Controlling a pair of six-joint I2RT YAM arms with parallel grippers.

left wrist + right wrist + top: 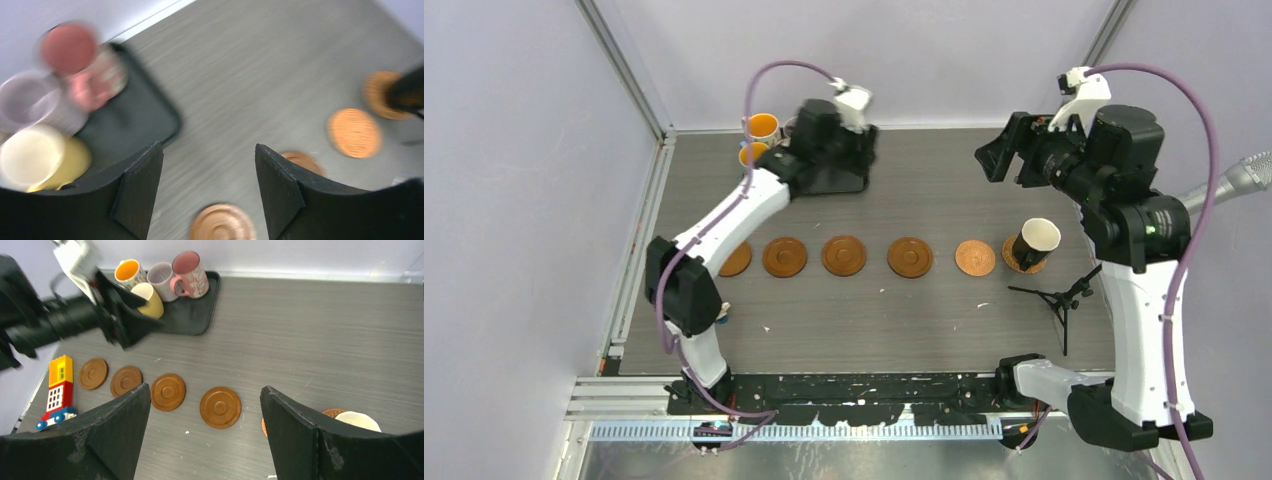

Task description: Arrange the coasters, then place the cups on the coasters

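Observation:
Several brown coasters (844,255) lie in a row across the table. A black cup (1036,240) with a white inside stands on the rightmost coaster (1022,262). On the black tray (192,315) at the back left are a pink cup (189,272), a lilac cup (161,276), a cream-yellow cup (148,297) and an orange-lined cup (127,271). My left gripper (209,146) sweeps fast, open and empty, high above the table near the tray's right edge. The right gripper (205,387) hangs open and empty, high above the table at the back right (994,155).
A colourful toy brick building (59,390) stands at the row's left end. A small black tripod (1059,300) sits in front of the black cup. A second orange-lined cup (752,153) shows beside the left arm. The left wrist view is motion-blurred.

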